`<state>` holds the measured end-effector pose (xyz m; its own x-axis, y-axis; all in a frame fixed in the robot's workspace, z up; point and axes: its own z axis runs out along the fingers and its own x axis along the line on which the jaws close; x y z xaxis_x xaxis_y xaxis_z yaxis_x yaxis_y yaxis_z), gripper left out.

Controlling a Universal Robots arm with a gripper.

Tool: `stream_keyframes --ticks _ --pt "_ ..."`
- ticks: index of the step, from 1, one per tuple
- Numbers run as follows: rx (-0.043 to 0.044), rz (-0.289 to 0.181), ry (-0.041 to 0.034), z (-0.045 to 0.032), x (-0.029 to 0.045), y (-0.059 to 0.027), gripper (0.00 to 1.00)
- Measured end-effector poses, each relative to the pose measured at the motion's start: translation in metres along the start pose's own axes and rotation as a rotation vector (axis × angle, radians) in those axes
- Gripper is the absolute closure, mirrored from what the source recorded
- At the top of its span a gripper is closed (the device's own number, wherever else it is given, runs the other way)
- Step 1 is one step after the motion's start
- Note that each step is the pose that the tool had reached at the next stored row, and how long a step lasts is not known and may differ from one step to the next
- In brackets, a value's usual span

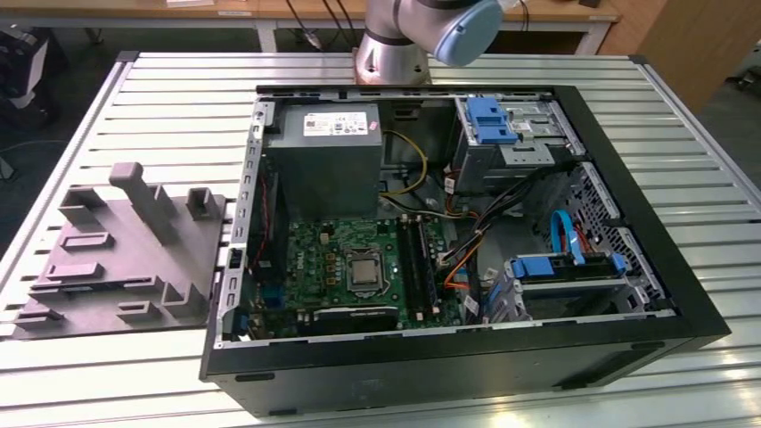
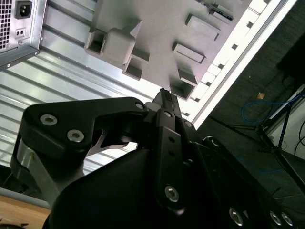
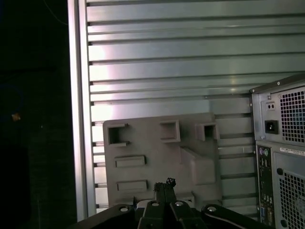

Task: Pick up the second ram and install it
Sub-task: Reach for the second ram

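On the exterior view's left, a grey tray (image 1: 113, 267) of moulded pockets and posts lies on the slatted table (image 1: 666, 116), just beside the open case (image 1: 476, 366). Inside the case, the power supply (image 1: 321, 147) sits at the back left, and the green board (image 1: 321, 259) lies in front of it. Two long dark slots run side by side just right of the processor socket. Further right stand drive cages with blue clips (image 1: 490, 120) and a tangle of cables. Behind the case, the arm (image 1: 398, 40) rises from the table.

In both wrist views the gripper (image 3: 164, 185) (image 2: 164, 94) hangs high above the tray (image 3: 157, 157) (image 2: 157, 28), well apart from it. Its black fingers (image 2: 167, 125) are pressed together with nothing between them. The case's rear panel, with its power socket, stands beside the tray.

In the second wrist view a thin dark strip with pale specks lies at the tray's end farthest from the gripper, near the table's edge. It looks like the second ram (image 2: 220, 10), though I cannot be sure of it. The gripper does not touch it.
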<state>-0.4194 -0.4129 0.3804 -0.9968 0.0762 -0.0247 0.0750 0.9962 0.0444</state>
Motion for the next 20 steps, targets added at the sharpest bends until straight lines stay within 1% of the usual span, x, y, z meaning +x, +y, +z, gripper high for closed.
stream_keyframes --ticks 6,13,20 --pt "0.0001 0.000 0.0004 0.0044 -0.0009 -0.0145 0.90" --pt "0.0002 0.000 0.0014 0.0126 -0.0019 -0.0303 0.90" --pt "0.0002 0.000 0.0021 0.0208 -0.0025 -0.0425 0.90"
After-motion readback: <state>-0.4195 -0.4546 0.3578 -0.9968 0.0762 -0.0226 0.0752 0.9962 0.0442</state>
